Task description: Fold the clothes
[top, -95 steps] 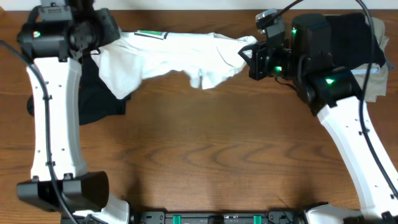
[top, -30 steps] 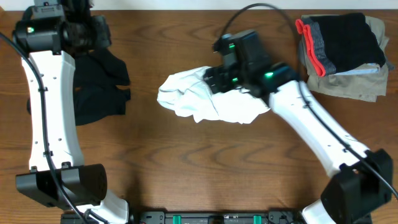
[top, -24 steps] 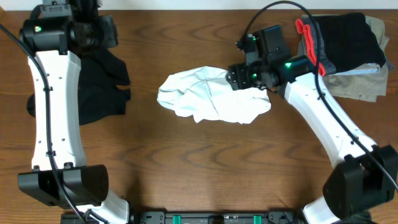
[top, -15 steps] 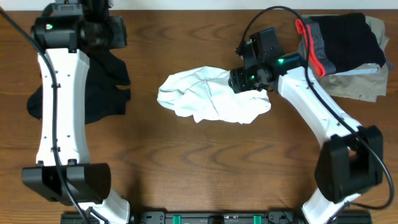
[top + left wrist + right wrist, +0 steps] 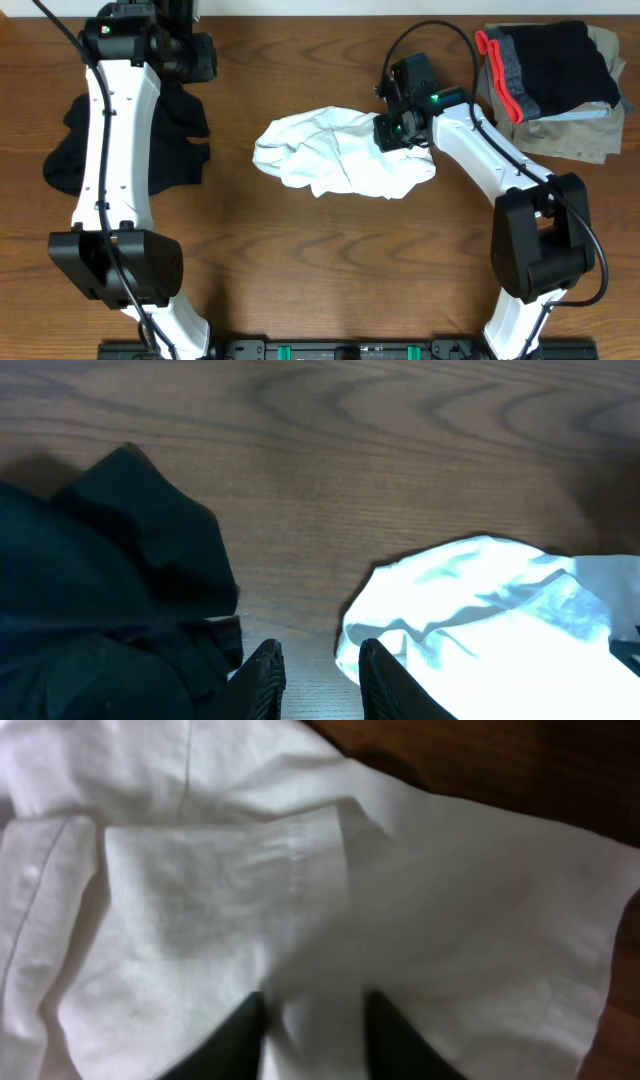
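Note:
The white T-shirt (image 5: 340, 155) lies crumpled at the table's middle. In the right wrist view it fills the frame (image 5: 200, 900). My right gripper (image 5: 393, 132) is at the shirt's upper right edge. Its fingers (image 5: 238, 1040) are closing on a raised fold of white cloth, so the right gripper (image 5: 312, 1035) is not yet shut on the shirt. The black garment (image 5: 130, 150) lies spread at the left, and also shows in the left wrist view (image 5: 100, 610). My left gripper (image 5: 195, 58) hovers over its far right corner. The left gripper (image 5: 320, 680) stands narrowly open with only bare wood between its fingers.
A stack of folded clothes sits at the back right: a grey garment with red-orange trim (image 5: 503, 68), a black piece (image 5: 560, 60) on top, and a khaki one (image 5: 575, 138) underneath. The left arm (image 5: 110, 150) crosses the black garment.
The right gripper has settled on the shirt's upper right edge and is closing on a fold of it. The left arm has swung right, uncovering more of the black garment's left side.

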`<state>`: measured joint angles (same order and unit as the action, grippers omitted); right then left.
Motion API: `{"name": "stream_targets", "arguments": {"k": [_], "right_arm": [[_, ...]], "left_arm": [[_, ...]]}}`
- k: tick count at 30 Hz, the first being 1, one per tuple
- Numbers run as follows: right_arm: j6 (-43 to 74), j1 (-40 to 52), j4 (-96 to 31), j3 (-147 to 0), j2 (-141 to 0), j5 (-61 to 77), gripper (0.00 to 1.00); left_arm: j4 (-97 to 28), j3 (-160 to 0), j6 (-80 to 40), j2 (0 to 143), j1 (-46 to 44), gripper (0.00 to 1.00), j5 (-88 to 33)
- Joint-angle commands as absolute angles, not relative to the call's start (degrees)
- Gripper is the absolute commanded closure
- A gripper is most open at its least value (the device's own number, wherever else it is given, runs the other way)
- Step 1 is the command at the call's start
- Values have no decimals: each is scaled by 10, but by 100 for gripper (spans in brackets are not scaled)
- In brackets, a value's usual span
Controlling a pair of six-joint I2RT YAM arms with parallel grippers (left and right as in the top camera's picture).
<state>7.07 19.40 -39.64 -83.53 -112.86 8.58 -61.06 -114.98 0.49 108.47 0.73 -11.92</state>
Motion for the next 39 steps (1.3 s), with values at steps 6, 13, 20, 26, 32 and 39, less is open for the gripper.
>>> {"name": "stream_targets", "arguments": {"k": [6,13,20,26,32,39], "right_arm": [[77,199,-396,-852,-1097,123,97],[77,244,-395,-855,-1050,199,99],[98,337,-416,-855,-1050,182,99],[102,335,-412,-855,-1047,170,62],[91,307,-406,-855,-1016,168,28],[98,224,-399,-856,-959,107,23]], "left_arm": [[-603,-1153,15,1087,8,72,-124],[-603,-1153,15,1087,8,72,-124],[-604,-1153,19,1087,8,72,-124],[-607,-1153,19,1087,8,72,-124],[-615,-1153,21,1087,1,73,-143],[-684,-1153,36,1098,-48,73,-161]]}}
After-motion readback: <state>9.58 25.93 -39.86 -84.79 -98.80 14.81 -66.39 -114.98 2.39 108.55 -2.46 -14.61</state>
